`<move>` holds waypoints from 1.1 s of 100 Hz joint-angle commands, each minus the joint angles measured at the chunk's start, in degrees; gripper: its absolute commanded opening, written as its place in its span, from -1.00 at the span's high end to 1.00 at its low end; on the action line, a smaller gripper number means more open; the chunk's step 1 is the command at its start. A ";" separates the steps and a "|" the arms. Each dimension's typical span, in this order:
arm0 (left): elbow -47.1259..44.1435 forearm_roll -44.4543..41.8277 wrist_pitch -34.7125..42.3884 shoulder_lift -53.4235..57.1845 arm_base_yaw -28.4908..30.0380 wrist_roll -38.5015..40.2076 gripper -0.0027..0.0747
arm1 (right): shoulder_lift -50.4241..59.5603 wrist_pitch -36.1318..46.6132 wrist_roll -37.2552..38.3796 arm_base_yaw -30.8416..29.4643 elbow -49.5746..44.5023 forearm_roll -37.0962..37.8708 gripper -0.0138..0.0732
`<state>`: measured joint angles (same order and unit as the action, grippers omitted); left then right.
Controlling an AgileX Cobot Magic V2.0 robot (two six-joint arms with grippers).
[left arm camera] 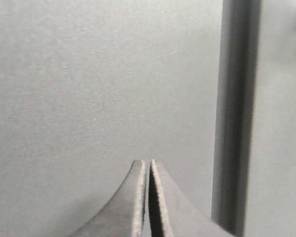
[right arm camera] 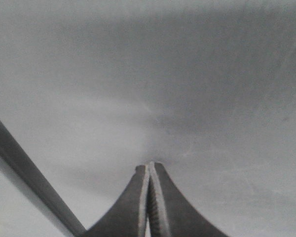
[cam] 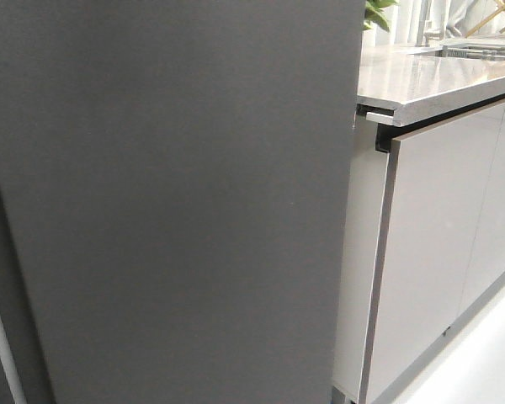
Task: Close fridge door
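Observation:
The fridge door (cam: 177,202) fills most of the front view with its matte dark grey outer face. Neither gripper shows in the front view. In the left wrist view my left gripper (left arm camera: 148,162) is shut and empty, its tips close to or against the grey door face (left arm camera: 89,89), beside a dark vertical gap (left arm camera: 234,118). In the right wrist view my right gripper (right arm camera: 149,165) is shut and empty, its tips at the grey door face (right arm camera: 163,79). A dark seam (right arm camera: 29,177) runs diagonally near it.
To the right of the door stand light grey glossy cabinet fronts (cam: 429,252) under a grey countertop (cam: 438,80). A green plant (cam: 377,13) and a sink edge (cam: 480,46) sit at the back. Pale floor (cam: 488,362) lies at the lower right.

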<state>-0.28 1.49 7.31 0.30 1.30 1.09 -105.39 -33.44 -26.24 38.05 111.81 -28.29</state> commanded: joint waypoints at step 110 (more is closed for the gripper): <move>-2.01 0.23 4.15 0.59 -0.26 0.25 0.98 | 62.12 -18.42 27.89 -7.54 -23.09 39.73 0.78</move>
<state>-0.28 1.49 7.31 0.30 1.30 1.09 -50.12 -54.94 -2.83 30.96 93.02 6.88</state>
